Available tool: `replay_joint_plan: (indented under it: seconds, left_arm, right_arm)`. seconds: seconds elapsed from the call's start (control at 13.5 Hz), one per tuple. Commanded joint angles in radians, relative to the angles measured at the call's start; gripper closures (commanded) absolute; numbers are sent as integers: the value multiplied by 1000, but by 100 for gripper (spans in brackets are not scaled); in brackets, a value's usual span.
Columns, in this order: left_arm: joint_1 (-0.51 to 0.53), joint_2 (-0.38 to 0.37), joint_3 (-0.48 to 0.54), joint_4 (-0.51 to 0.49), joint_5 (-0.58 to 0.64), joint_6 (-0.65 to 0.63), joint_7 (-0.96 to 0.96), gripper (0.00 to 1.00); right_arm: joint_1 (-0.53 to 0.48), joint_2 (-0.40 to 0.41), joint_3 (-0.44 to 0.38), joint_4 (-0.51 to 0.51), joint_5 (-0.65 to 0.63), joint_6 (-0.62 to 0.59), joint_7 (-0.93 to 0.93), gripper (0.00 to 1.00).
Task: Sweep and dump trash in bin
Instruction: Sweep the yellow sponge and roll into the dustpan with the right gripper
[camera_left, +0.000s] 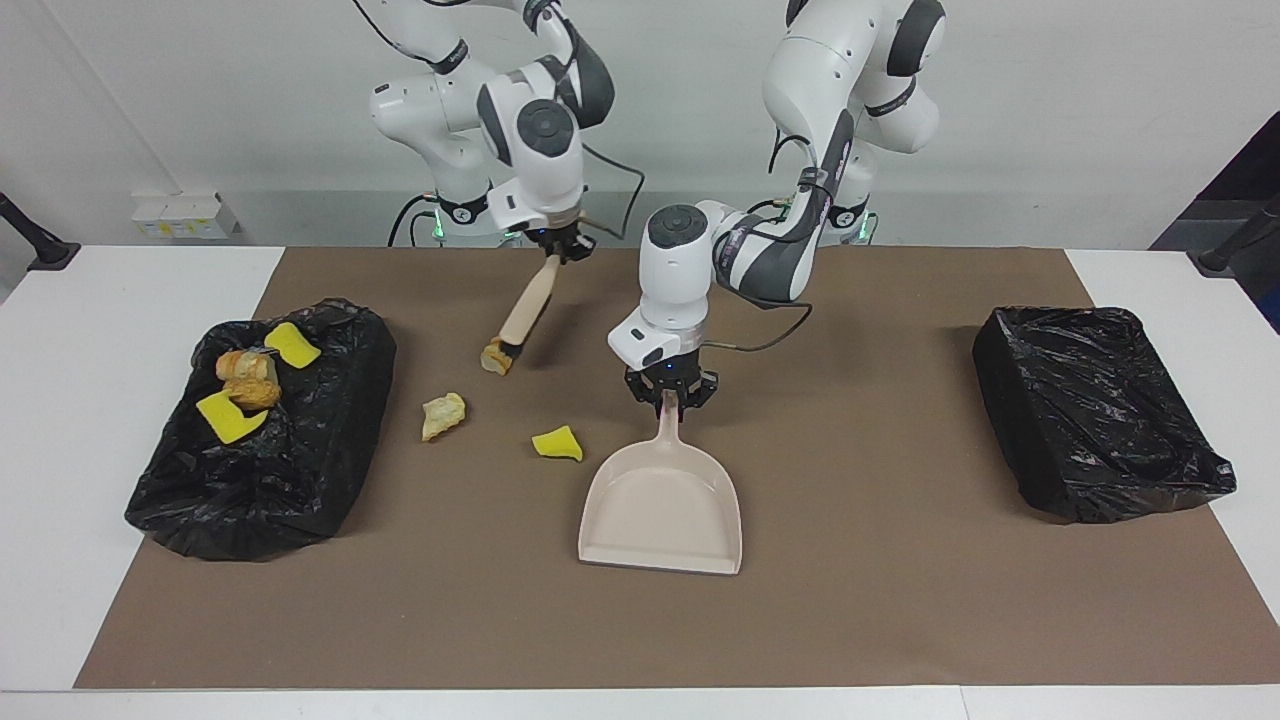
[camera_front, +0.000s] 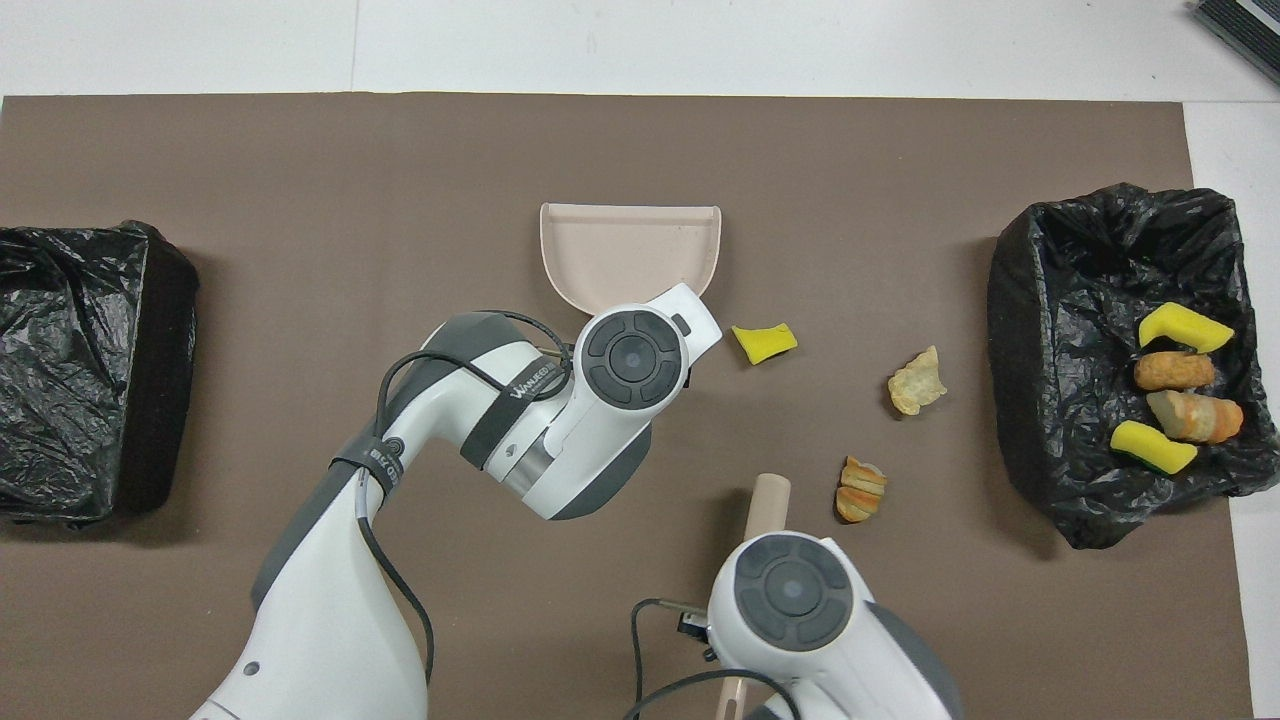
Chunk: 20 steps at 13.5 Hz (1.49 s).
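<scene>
While the left gripper (camera_left: 668, 398) pinches the dustpan (camera_left: 660, 512) handle, its mouth pointing away from the robots, three bits of trash (camera_left: 557, 443) lie loose toward the filled bin (camera_left: 300, 470); the right gripper (camera_left: 560, 245) clamps the slanted brush (camera_left: 525, 310), open mat all round.

Three trash pieces (camera_front: 765, 341) lie on the mat (camera_front: 300, 200) beside the dustpan (camera_front: 630, 245).

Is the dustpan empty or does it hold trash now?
Empty. The dustpan's beige inside is bare in both views; three trash pieces lie loose on the brown mat beside it.
</scene>
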<state>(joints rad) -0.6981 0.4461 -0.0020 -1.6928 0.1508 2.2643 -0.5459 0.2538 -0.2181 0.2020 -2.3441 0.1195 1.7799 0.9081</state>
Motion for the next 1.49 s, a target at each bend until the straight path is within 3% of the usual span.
replay_joint_plan:
  seconds: [0.0, 0.3, 0.52, 0.74, 1.04, 1.26, 1.41]
  left_arm:
    - [17, -35, 8, -7, 35, -2, 41, 100]
    - [67, -102, 10, -28, 33, -81, 296, 100]
    - [106, -147, 10, -60, 33, -158, 519, 100]
    - [127, -170, 10, -103, 33, -158, 688, 100]
    - [176, -172, 10, -125, 32, -151, 993, 100]
    - [204, -181, 8, -151, 30, -146, 1121, 100]
    - [206, -202, 8, -192, 24, -134, 1245, 100]
  right_arm:
    - [-83, -26, 16, -53, -23, -7, -29, 100]
    - [-126, -164, 17, -265, -6, 77, -77, 100]
    - [-111, -132, 20, -271, -3, 182, -84, 100]
    - [-73, -29, 22, -189, -1, 245, -94, 100]
    - [-64, 147, 20, -22, 12, 297, -100, 100]
    - [-65, 256, 20, 110, 11, 299, -113, 100]
    - [-64, 327, 20, 205, 9, 286, -223, 100]
